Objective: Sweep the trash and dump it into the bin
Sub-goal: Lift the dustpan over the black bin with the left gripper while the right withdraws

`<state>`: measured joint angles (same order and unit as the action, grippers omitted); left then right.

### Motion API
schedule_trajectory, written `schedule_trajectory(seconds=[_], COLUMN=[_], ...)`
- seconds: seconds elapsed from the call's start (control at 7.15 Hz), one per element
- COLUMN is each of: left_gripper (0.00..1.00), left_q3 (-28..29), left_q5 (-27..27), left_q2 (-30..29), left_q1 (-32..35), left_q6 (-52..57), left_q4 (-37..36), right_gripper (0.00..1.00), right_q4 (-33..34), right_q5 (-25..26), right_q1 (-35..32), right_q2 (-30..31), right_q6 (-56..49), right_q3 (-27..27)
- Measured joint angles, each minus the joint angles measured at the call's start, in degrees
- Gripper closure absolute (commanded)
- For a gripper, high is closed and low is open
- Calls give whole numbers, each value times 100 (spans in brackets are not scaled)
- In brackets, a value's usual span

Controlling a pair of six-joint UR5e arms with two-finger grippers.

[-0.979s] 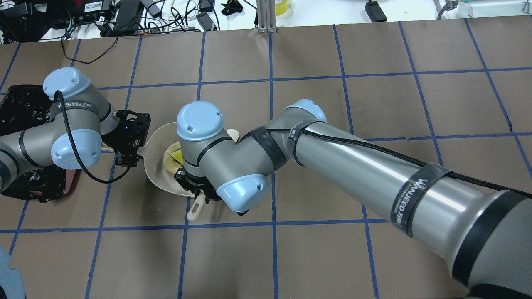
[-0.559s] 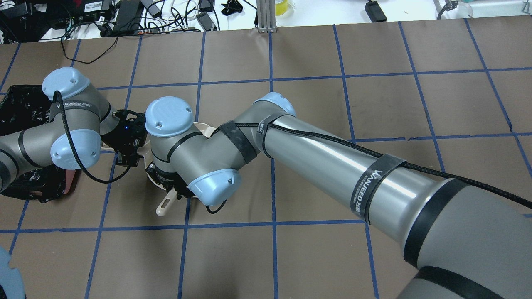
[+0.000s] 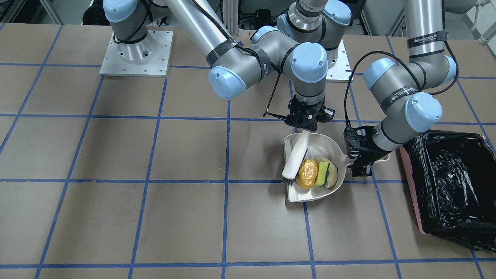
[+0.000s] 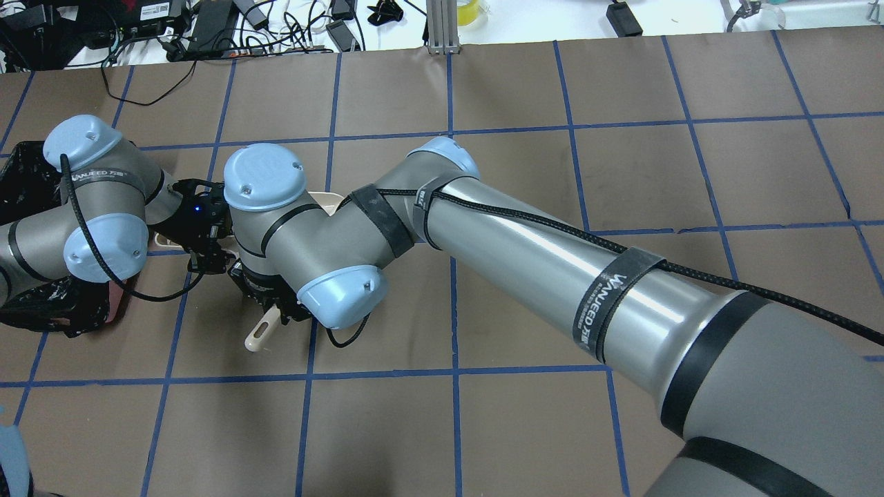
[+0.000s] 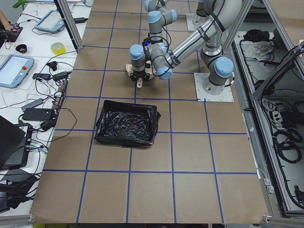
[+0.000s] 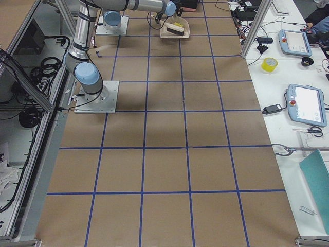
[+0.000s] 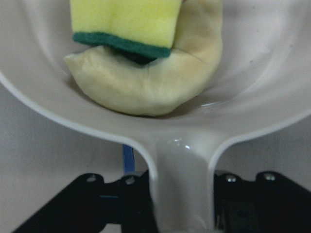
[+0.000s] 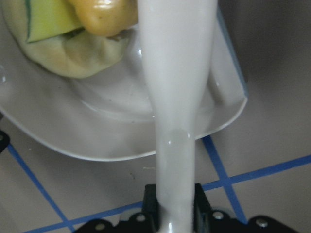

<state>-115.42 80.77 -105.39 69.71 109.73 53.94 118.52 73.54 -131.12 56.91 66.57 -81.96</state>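
Vs 1.0 s ago: right gripper (image 3: pixel 306 126), clamped on brush (image 3: pixel 294 159), now further left over dustpan (image 3: pixel 322 145), whose handle left gripper (image 3: pixel 360 162) clamps; potato lump (image 3: pixel 307 174), sponge piece (image 3: pixel 321 173), dumpling (image 3: pixel 333 175) inside; bin (image 3: pixel 449 182) just left.

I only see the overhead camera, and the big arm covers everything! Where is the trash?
Observer: All three pieces sit in the dustpan: the potato lump, the sponge piece and the dumpling.
Operator: Who's holding the dustpan?
Observer: The left claw is shut on its handle.
Operator: And the brush?
Observer: The right claw grips the brush by its handle; the bristles sit at the pan's open edge, beside the potato lump.
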Motion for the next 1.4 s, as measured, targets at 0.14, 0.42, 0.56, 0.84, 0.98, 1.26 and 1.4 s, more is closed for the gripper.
schedule_trajectory(seconds=[0.14,0.42,0.56,0.84,0.98,1.26,1.4], left_gripper=[100,100,100,100,100,100,100], left_q3=[16,60,96,419,891,1941,2287], left_q5=[-190,-378,-394,-401,-436,-578,-629], left_q2=[-23,-31,-21,0,-15,-103,-151], left_q1=[-127,-222,-245,-506,-752,-1337,-1767], left_q6=[26,44,47,69,119,415,541], left_q4=[20,48,53,425,1053,2191,2485], right_gripper=[100,100,100,100,100,100,100], right_q4=[-351,-1375,-1930,-2803,-3123,-3276,-3201], right_q5=[206,505,667,1193,1531,1827,1866], right_q1=[97,637,1103,2235,2854,4052,4649], right_q2=[92,562,903,1528,1737,1833,1771], right_q6=[-180,-861,-1449,-2948,-3970,-5781,-6464], right_q3=[3,11,8,-7,-14,-34,-134])
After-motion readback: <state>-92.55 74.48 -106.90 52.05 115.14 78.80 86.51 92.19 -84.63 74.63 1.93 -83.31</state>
